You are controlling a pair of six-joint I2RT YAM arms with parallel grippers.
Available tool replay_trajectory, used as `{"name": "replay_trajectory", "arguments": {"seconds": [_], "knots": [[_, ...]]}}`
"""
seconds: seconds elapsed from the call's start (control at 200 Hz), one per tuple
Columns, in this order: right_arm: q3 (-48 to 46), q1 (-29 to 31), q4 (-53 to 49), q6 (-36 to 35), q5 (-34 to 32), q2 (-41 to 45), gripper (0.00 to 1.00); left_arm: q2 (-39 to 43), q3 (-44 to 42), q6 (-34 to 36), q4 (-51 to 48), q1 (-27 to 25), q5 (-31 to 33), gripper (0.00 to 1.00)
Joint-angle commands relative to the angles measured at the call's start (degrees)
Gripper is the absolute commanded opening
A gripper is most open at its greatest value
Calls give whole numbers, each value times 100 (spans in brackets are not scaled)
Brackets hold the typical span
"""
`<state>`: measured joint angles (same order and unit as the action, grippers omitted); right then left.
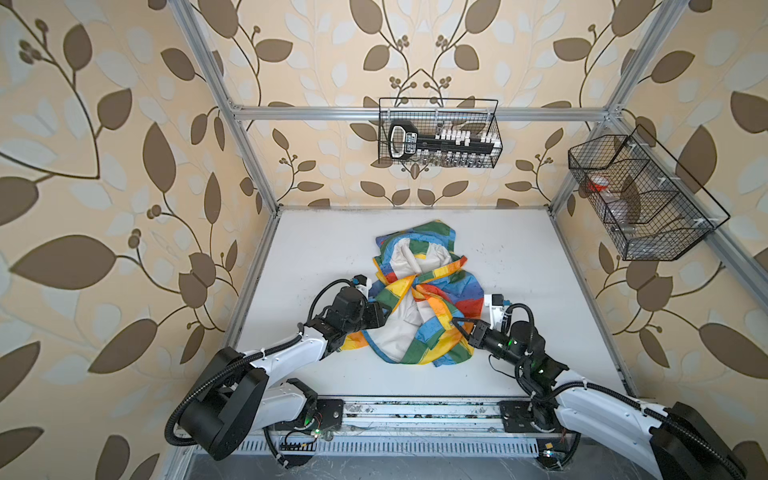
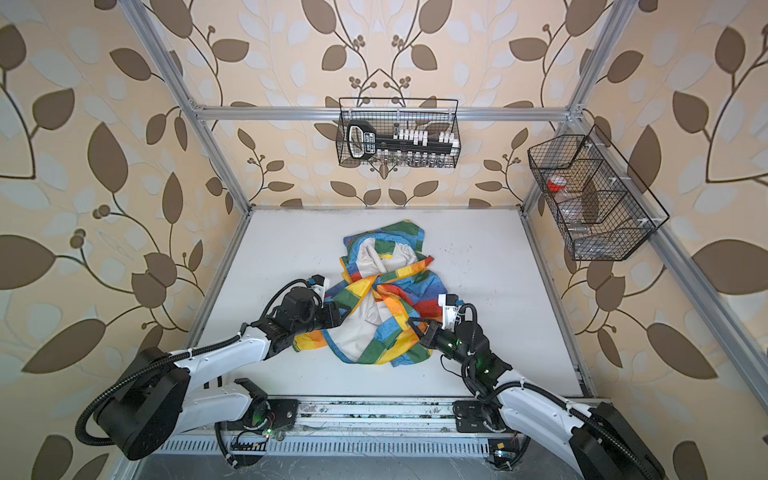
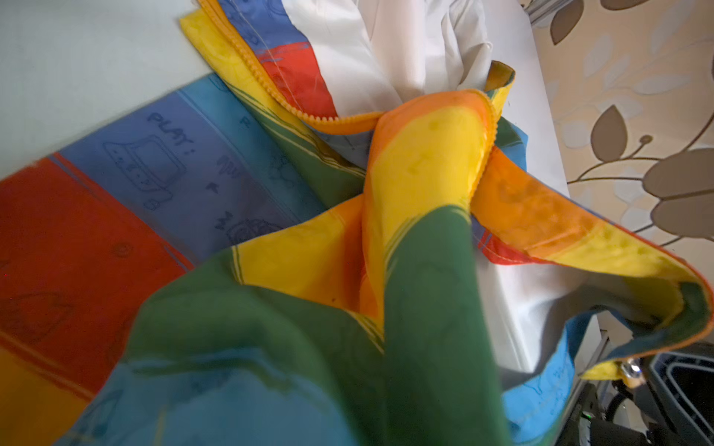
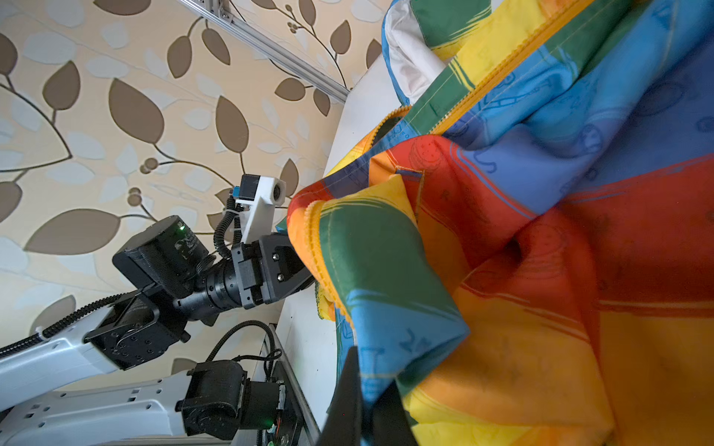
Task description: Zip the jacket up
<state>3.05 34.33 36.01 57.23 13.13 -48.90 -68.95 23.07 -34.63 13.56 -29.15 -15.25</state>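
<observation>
lying jacket (image 1: 419, 291) (image 2: 386, 291): crumpled in the middle of the white table (image 1: 316, 257), shown in both top views; the front is unzipped and the off-white lining (image 1: 405, 257) is laid bare.
zipper (image 3: 262, 85): orange-yellow teeth are seen along a loose edge in the left wrist view; the other row (image 4: 494, 81) is seen in the right wrist view; the two rows are not joined where they show.
metal piece (image 3: 629, 370): small and shiny at a yellow hem corner; too blurred to be named.
right gripper (image 1: 455, 321): closed tight on a fold of the jacket at its right side; in the right wrist view only the dark fingers (image 4: 347, 401) are seen, cut off by the frame edge, with cloth draped over them.
left gripper (image 1: 381, 316) (image 4: 293, 270): pushed against the jacket's left edge; its tips are hidden under cloth, so its opening cannot be told.
left wrist view: filled by folds; no fingers are shown.
wire baskets (image 1: 440, 133) (image 1: 640, 195): hung on the frame behind and to the right; contents are hard to make out.
</observation>
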Motion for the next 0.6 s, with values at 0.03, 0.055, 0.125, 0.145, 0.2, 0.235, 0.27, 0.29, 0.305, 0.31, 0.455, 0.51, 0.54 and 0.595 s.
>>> {"name": "replay_trajectory", "arguments": {"seconds": [0.03,0.055,0.125,0.145,0.2,0.235,0.27,0.29,0.305,0.31,0.455,0.51,0.54,0.595], "knots": [[149,-24,195,60,80,-66,0,158,-24,58,199,57,-541,39],[152,-23,202,68,85,-69,0,154,-22,55,162,51,-576,39],[144,-25,205,69,61,-73,0,156,-31,64,127,50,-704,36],[138,-28,200,75,65,-66,0,154,-31,62,108,54,-743,36],[139,-23,203,78,62,-67,0,113,9,79,56,54,-886,34],[130,-24,200,78,59,-71,0,68,36,86,26,52,-984,34],[128,-29,210,80,57,-67,0,17,79,99,-4,53,-1079,32],[126,-27,204,79,58,-70,0,-22,97,113,-30,52,-1133,31],[126,-24,211,81,59,-67,0,-49,112,119,-52,54,-1164,31],[126,-23,212,79,59,-67,0,-57,115,125,-63,52,-1178,31],[117,-40,229,102,58,-58,0,-305,231,207,-258,53,-1377,33],[110,-38,222,103,59,-44,0,-333,251,216,-332,53,-1394,37],[107,-36,223,102,56,-47,0,-331,255,215,-360,54,-1385,38],[108,-44,227,105,67,-47,0,-317,268,228,-455,50,-1352,38]]}}
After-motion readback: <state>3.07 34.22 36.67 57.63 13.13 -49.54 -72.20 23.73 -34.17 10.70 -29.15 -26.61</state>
